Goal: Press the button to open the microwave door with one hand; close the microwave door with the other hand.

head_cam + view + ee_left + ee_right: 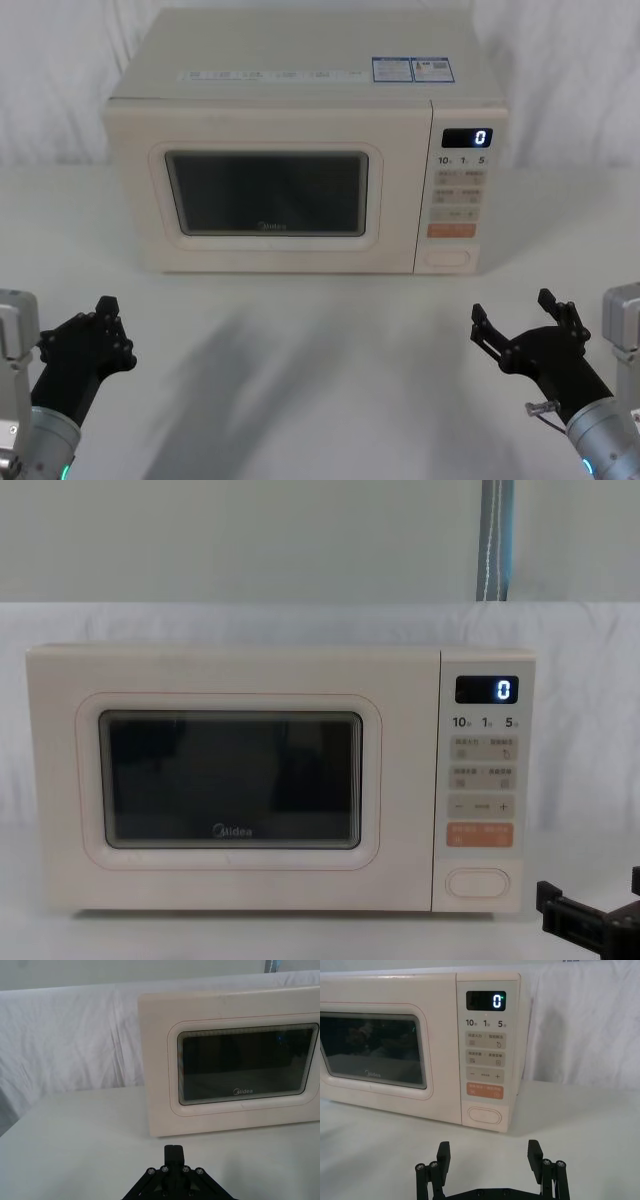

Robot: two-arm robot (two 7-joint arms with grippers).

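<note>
The cream microwave (300,60) stands at the middle back of the table. Its door (265,190) lies flush with the front, and the display reads 0. The oval button (447,258) sits at the foot of the keypad strip, below the orange key. My right gripper (512,310) hovers low in front of that strip, open, with nothing between its fingers. In the right wrist view the button (485,1115) lies straight ahead of the right gripper (489,1152). My left gripper (108,305) is shut at the near left, short of the door's (240,1065) left edge.
A white cloth hangs as a backdrop behind the microwave. Bare table lies between both grippers and the microwave front. A blue-grey strip (497,540) hangs behind at the upper right.
</note>
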